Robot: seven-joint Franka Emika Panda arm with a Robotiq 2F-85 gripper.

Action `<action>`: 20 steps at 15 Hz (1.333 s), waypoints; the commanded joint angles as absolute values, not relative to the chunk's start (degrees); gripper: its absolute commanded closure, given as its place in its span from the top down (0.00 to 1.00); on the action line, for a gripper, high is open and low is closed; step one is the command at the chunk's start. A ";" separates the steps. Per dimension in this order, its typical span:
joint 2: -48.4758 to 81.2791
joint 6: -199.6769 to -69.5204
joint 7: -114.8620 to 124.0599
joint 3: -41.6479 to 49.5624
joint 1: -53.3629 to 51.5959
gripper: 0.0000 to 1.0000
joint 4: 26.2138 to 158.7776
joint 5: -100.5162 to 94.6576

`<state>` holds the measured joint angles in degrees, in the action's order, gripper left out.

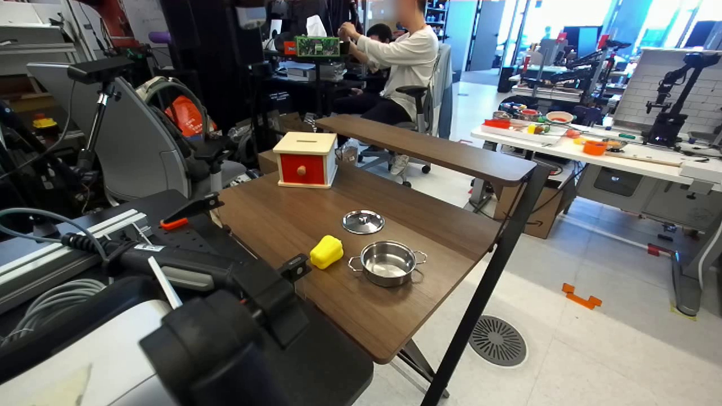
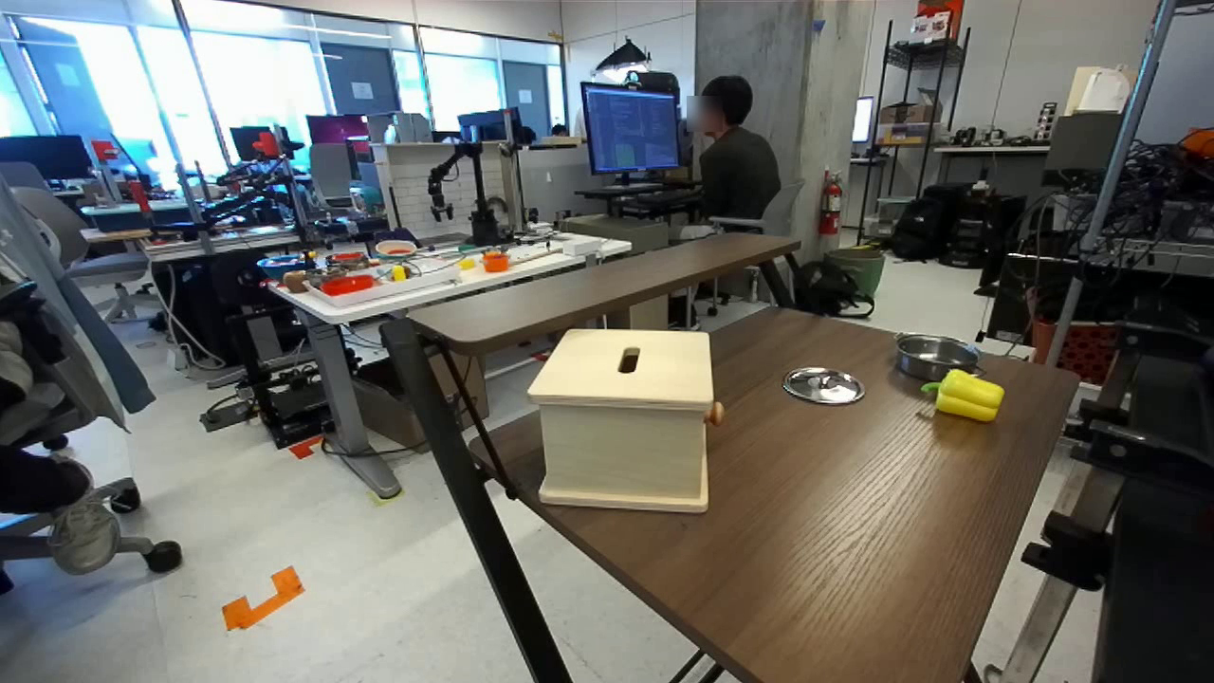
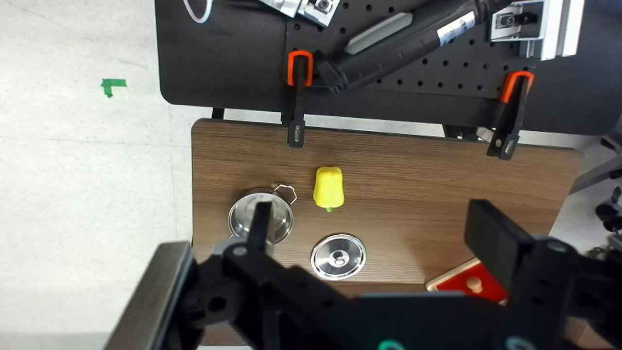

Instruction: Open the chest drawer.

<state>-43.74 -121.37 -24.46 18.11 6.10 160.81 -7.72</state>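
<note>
Task status: opening is not yet occurring, as far as the views are showing. The chest drawer point(image 1: 317, 176) — a red front panel with a round wooden knob point(image 1: 302, 170) — is sitting fully home in its frame, at one end of the brown table point(image 1: 265, 208). In an exterior view, only the knob is projecting past the side wall of the pale wooden chest point(image 2: 621, 455); no drawer side is showing.

Gripper state: in the wrist view, the gripper point(image 3: 369, 218) is standing wide, its fingers point(image 3: 495, 238) far apart, and is holding nothing. From that camera one finger is partly hiding the chest while leaving the knob in sight; this is appearing to be an overlap of sight lines, not contact.

Completed: no part of the opening is showing as done. Outstanding: by judgement, the whole sequence is remaining. The gripper is needing to approach the red front panel, to line up with the knob, to close on it and to draw it straight out of the frame.

Adjacent items: a yellow pepper point(image 3: 329, 188), a metal lid point(image 3: 338, 257) and a metal pot point(image 1: 389, 280) are resting on the same table, apart from the chest; none is seeming to require handling.
</note>
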 commanded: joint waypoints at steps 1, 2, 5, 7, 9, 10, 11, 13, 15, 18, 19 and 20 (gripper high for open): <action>-40.63 -123.07 -25.28 16.93 4.34 1.00 160.72 -6.76; -39.16 -123.44 -25.81 16.76 2.90 1.00 160.67 -6.05; -34.10 -126.20 -26.17 15.26 -0.95 1.00 160.55 -4.34; -28.86 -129.58 -26.40 13.91 -3.86 1.00 159.85 -2.66; -22.88 -133.04 -27.75 12.71 -6.92 1.00 158.73 -0.48; -20.36 -135.17 -28.04 11.57 -7.75 1.00 158.44 -0.28; -17.41 -137.82 -28.25 10.28 -8.57 1.00 158.09 -0.49; -11.52 -143.91 -27.46 7.20 -9.03 1.00 157.20 -2.41; -5.49 -149.64 -26.24 4.15 -8.69 1.00 155.92 -4.52; 3.39 -158.40 -24.97 0.35 -7.94 1.00 153.27 -8.58; 6.72 -160.76 -24.33 -0.55 -7.73 1.00 151.68 -10.60; 9.51 -162.80 -22.86 -1.06 -7.55 1.00 150.27 -13.40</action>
<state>0.32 -156.97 -25.43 1.40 -8.92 155.31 -7.76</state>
